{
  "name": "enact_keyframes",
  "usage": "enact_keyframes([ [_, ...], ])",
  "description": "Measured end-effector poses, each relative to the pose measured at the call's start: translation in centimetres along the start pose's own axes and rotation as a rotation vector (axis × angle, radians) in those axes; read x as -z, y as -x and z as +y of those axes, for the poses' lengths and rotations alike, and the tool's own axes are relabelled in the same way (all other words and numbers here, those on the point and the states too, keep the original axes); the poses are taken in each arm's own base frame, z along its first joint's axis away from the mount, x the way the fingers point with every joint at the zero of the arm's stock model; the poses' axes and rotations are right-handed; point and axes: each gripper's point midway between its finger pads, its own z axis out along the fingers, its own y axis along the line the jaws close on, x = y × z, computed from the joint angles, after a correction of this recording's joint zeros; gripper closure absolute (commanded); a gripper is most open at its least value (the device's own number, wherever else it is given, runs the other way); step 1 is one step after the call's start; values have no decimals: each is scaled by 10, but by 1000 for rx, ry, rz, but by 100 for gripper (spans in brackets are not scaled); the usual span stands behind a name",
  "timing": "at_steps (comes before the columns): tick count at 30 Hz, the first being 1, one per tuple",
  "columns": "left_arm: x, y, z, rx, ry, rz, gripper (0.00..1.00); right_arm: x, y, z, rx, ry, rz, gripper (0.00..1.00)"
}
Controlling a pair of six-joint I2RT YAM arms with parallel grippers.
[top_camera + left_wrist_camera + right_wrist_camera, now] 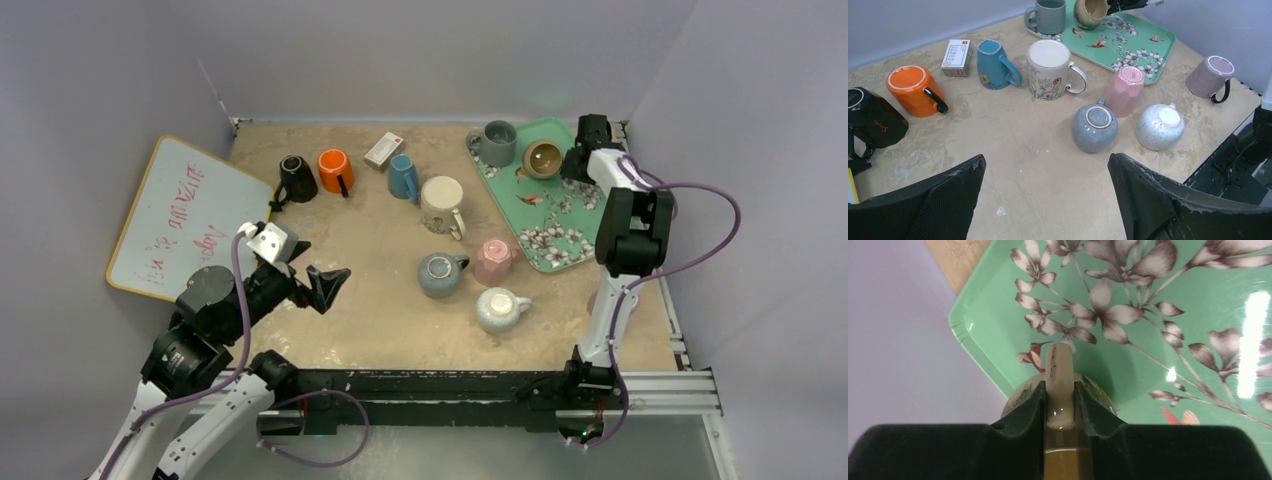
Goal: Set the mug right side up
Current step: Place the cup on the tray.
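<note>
A tan glazed mug [543,158] sits over the far end of the green floral tray [560,240], its brown open mouth showing and leaning toward the left. My right gripper [575,160] is shut on the mug's pale handle [1059,370], which is pinched between both fingers [1030,405]. The left wrist view shows the same mug [1089,11] at the top edge. My left gripper [1045,162] hangs open over bare tabletop at the near left, holding nothing.
A grey mug [497,142] stands upright on the tray. Upside down on the table are black [296,178], orange [335,170], blue [403,176], cream [442,204], pink [493,260], blue-grey [438,275], speckled white [497,309] and mauve [1209,76] mugs. A small box [383,149] and a whiteboard [185,215] lie left.
</note>
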Motion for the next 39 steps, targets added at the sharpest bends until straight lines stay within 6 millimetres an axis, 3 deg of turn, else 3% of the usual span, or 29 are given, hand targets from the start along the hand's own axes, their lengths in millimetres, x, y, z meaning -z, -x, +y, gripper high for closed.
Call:
enact_keyframes([
  [2,0,0,0,0,0,0,7,-3,-3,3,-7,2,10,88],
  [9,-3,-2,1,-2,4,14,7,-11,-11,15,-25,14,32,85],
  [14,-5,-4,1,-4,5,23,7,-12,-11,16,-27,6,38,74],
  [21,-5,-4,1,-5,4,23,7,-8,-15,31,-32,32,55,69],
  [26,-5,-4,1,-5,2,24,7,-4,-16,41,-40,59,61,69],
  [39,-6,-4,1,-4,-1,26,7,-4,-16,44,-25,75,62,71],
])
